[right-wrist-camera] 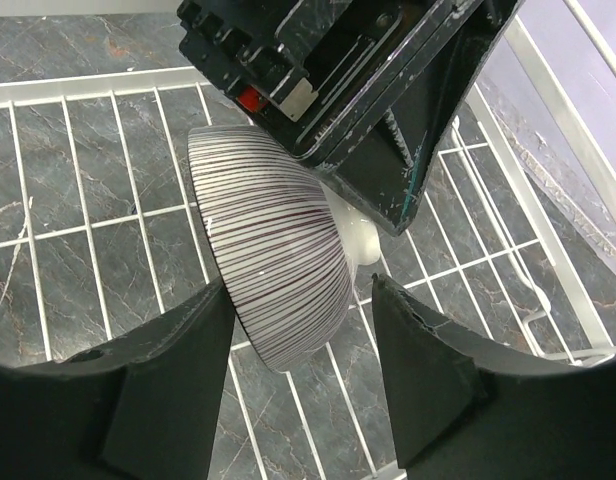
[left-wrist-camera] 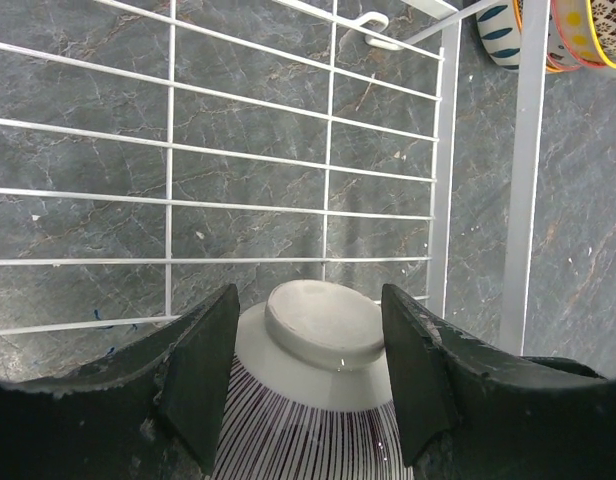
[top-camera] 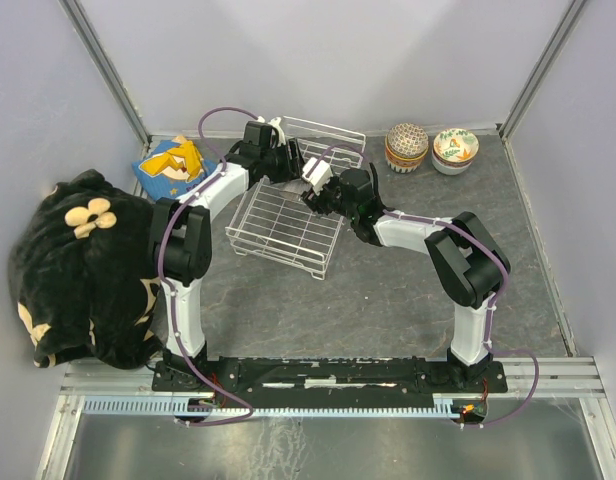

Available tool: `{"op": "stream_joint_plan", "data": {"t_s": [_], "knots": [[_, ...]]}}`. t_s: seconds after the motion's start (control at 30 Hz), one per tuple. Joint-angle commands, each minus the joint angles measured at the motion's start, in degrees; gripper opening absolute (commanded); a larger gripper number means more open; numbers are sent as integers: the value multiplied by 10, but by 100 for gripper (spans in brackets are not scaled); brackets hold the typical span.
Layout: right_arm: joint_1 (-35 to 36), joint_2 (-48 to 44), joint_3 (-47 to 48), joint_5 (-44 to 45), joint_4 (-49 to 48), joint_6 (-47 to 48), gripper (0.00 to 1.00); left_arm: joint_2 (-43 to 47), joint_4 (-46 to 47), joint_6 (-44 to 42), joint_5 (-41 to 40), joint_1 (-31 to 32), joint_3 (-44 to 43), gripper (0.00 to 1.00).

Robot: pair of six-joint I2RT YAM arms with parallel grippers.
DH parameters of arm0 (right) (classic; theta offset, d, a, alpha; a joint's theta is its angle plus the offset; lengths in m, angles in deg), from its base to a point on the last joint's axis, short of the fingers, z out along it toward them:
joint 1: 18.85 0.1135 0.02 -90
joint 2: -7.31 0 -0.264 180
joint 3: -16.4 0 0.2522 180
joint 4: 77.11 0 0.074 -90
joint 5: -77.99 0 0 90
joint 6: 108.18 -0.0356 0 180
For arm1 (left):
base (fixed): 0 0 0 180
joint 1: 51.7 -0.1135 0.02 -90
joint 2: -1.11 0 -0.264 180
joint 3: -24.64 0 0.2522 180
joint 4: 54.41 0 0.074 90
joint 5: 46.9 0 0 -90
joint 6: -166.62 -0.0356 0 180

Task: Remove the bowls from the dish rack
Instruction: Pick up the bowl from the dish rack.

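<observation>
The striped bowl (right-wrist-camera: pixel 273 250) hangs on its side just above the dish rack (top-camera: pixel 278 225), in the middle of the top frame. The left gripper (left-wrist-camera: pixel 308 300) is clamped on the bowl's outer wall, on either side of the foot. The right gripper (right-wrist-camera: pixel 300 290) has its fingers apart, one on each side of the bowl's rim. Two stacks of bowls (top-camera: pixel 407 146) stand on the grey surface (top-camera: pixel 388 300) at the upper right, well apart from the rack.

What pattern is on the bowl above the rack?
Thin dark stripes on white; bowl shows best in right wrist view.
</observation>
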Motion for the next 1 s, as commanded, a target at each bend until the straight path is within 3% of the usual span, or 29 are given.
{"op": "stream_joint_plan", "data": {"t_s": [0.0, 0.97], "knots": [[-2, 3, 10, 1, -23, -16, 63, -18, -5, 15, 13, -1, -14, 65], [-4, 19, 33, 74, -27, -60, 61, -58, 9, 37, 22, -2, -46, 65]]}}
